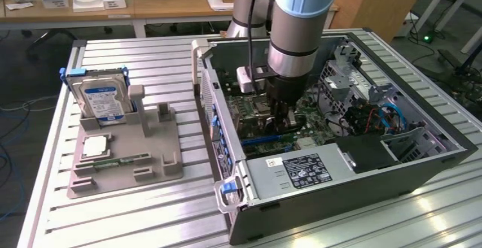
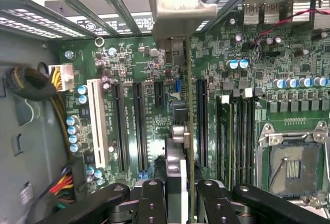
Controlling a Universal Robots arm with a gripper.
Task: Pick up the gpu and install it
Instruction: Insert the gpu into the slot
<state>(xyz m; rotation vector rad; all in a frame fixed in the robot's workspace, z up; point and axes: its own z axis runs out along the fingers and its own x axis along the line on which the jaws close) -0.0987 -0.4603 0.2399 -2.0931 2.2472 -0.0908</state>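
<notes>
The gripper [image 2: 181, 206] is down inside the computer case [image 1: 324, 203]. Its fingers [image 2: 152, 203] pinch the gpu [image 2: 177, 167] by its two flat faces and hold it edge-on just above the motherboard [image 2: 129, 95], with the silver end bracket [image 2: 180, 7] at the motherboard's rear edge. Whether the card's lower edge already touches a motherboard slot is hard to tell. The card looks light and stiff but fragile, so it is probably best gripped across cooler face and back, near mid-length, clear of the bracket and contacts.
</notes>
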